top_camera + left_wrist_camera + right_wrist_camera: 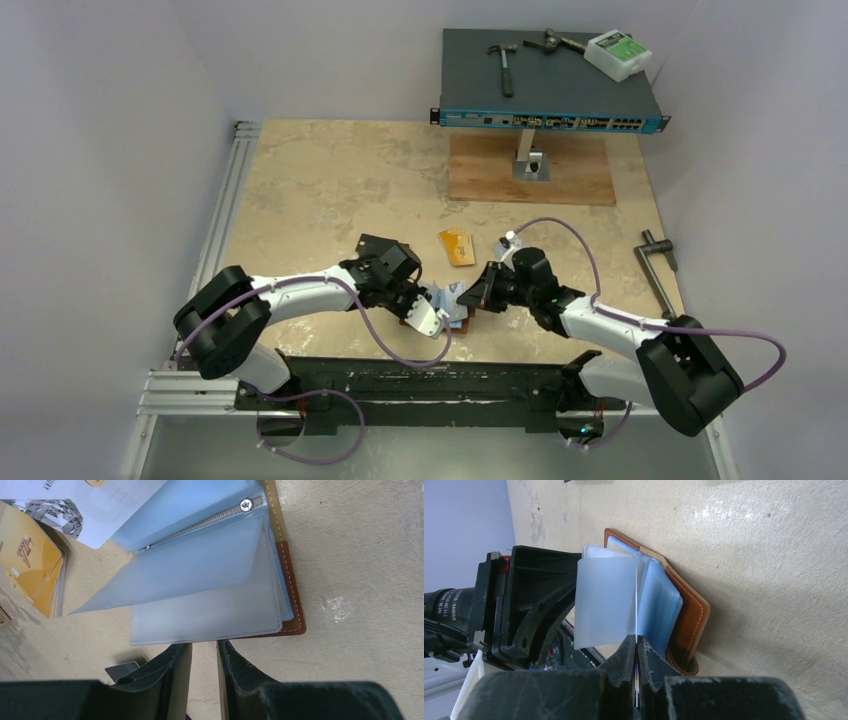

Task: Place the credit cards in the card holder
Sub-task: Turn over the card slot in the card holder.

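Over the card holder, right end effector point(637, 649) pinches a white card.

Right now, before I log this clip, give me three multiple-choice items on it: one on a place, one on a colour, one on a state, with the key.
1. Where do the gold cards lie?
A) on the table, beyond the card holder
B) on the raised shelf
C) tucked inside the holder
2. The card holder's cover is:
A) black
B) green
C) brown
3. The right fingers are:
A) wide apart
B) shut on a white card
C) out of view
Key: A, the cards lie bare on the table past both arms; C, stitched brown leather rims the light blue sleeves; B, the fingers meet on a white card's edge.
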`<state>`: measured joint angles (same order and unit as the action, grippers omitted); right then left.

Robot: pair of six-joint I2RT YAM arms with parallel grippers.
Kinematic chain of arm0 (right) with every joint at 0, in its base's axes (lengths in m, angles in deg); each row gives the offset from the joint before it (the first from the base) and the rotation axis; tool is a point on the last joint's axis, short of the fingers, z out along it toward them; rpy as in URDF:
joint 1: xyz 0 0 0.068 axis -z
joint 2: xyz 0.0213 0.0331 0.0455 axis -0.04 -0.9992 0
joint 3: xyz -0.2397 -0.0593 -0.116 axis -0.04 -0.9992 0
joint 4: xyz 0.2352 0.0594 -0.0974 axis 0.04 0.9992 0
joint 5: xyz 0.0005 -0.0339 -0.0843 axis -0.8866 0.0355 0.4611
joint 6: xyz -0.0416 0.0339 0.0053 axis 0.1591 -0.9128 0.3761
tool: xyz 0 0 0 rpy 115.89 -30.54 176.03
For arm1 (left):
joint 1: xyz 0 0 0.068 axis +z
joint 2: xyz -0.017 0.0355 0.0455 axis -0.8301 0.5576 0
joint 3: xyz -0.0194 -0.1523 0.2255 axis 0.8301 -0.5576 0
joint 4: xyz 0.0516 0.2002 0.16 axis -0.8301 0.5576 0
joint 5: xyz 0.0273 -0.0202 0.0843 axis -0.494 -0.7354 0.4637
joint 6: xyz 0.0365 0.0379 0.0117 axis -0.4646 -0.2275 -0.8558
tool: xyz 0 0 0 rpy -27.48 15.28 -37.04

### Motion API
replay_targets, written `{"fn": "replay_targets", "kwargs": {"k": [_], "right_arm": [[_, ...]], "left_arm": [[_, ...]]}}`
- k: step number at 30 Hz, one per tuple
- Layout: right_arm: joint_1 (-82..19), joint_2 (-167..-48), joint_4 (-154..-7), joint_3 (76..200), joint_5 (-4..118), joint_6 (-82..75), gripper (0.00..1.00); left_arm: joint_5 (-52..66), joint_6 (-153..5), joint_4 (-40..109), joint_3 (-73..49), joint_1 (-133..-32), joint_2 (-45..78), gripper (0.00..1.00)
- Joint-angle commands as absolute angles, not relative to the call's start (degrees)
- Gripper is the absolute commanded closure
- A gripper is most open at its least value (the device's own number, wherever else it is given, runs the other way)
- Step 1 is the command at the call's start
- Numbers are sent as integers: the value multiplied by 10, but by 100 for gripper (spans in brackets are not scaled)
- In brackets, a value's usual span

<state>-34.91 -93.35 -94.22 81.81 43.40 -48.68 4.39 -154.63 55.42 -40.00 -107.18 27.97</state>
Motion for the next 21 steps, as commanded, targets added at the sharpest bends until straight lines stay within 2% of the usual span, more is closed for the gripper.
{"fn": "replay_targets", "kwargs": {"k": [1, 7, 15, 21], "right_arm": [[-352, -931, -971, 834, 417, -485, 100], [-352, -920, -923, 852, 441, -464, 100], [-359, -1029, -1009, 902, 376, -472, 100], [-394, -1093, -1045, 905, 376, -487, 100]], "left_arm": [[53, -1523, 544, -408, -1073, 254, 76], [60, -1521, 557, -409, -1057, 239, 76], [61, -1511, 588, -393, -1025, 222, 76], [33, -1533, 615, -380, -997, 199, 76]]}}
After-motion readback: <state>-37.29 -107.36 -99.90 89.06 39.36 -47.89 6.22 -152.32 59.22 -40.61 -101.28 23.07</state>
